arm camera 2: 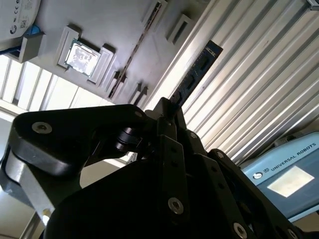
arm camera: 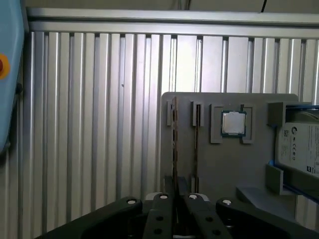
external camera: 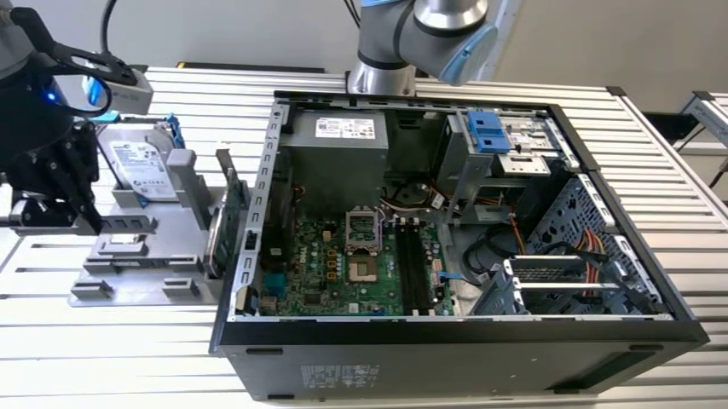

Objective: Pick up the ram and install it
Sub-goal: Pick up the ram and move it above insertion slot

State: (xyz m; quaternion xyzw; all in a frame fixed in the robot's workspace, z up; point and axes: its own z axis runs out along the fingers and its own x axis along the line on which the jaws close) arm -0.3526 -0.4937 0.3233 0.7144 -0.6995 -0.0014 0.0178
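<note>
**Black end effector clamps one thin dark ram stick**

Its fingers press together on one end of the stick and hold it over the ribbed aluminium surface, just beside one grey plastic fixture. The fixture carries one square silver processor chip and one silver hard drive in a blue frame, which bears a white printed label. One open black computer case lies on the surface. The print is too small to read.
</note>
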